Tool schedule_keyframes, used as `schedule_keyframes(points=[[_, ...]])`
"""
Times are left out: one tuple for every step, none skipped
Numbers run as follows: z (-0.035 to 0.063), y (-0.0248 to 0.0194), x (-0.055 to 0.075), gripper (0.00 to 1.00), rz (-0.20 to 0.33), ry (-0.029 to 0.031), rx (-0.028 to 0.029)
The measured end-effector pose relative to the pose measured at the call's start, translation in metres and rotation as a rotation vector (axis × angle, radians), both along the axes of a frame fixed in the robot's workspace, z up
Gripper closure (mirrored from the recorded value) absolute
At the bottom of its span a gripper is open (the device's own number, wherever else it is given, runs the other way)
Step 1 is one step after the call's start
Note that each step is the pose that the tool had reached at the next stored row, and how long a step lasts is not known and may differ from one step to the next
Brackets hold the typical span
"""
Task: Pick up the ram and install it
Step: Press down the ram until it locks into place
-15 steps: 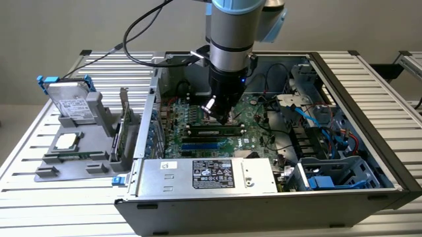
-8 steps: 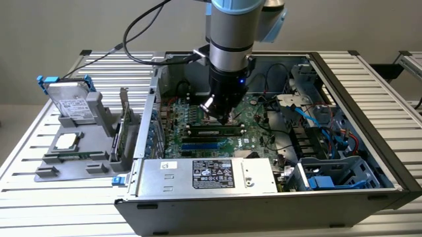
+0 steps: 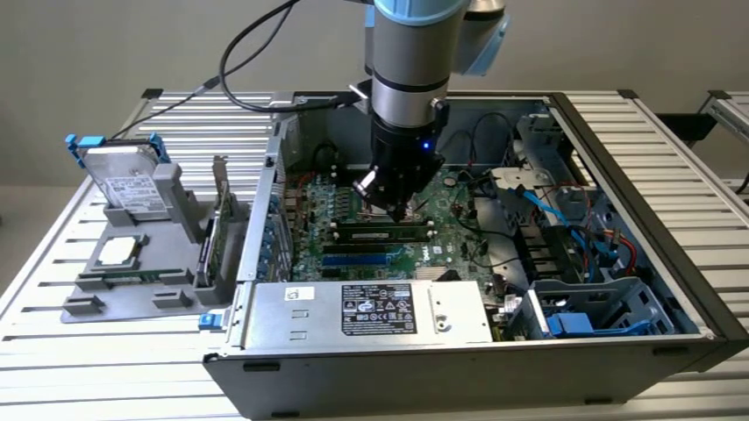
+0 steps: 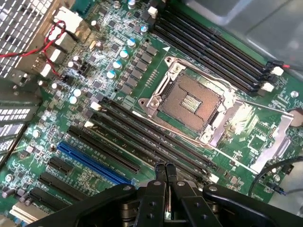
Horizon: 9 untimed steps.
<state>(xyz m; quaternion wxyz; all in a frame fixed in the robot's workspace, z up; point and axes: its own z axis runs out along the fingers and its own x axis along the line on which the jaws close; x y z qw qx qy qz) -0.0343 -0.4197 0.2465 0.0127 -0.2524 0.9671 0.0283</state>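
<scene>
Exterior view: the hand (image 3: 399, 209) hangs inside the case (image 3: 655, 346), fingers pressed together and gripping nothing, tips just above the ram (image 3: 381, 233), which lies along a motherboard (image 3: 462, 230) slot at the tips' 6 o'clock. Wrist view puts the closed hand (image 4: 164, 171) over black slots (image 4: 156, 142). Uneven downward pressure could likely tilt the ram or strain the slot.

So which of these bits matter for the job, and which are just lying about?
For the job: gripper, shut; ram by its tip; black slots.
Lying about: hard drive, upright card, power supply.
</scene>
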Motion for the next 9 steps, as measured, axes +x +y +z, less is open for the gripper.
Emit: schedule_keyframes(points=[[0.0,0.0,0.0,0.9,-0.015,0.0,0.0],[0.0,0.0,0.0,0.9,-0.03,0.0,0.0],[0.0,0.0,0.0,0.9,-0.046,0.0,-0.0001],[0.0,0.0,0.0,0.9,-0.062,0.0,0.0],[0.0,0.0,0.0,0.9,-0.079,0.0,0.0],[0.0,0.0,0.0,0.9,-0.095,0.0,-0.0001],[0.0,-0.0001,0.0,0.9,-0.112,0.0,-0.0002],[-0.0001,-0.0001,0.0,0.9,-0.127,0.0001,-0.0002],[-0.0001,0.0,0.0,0.9,-0.143,0.0,-0.0002]])
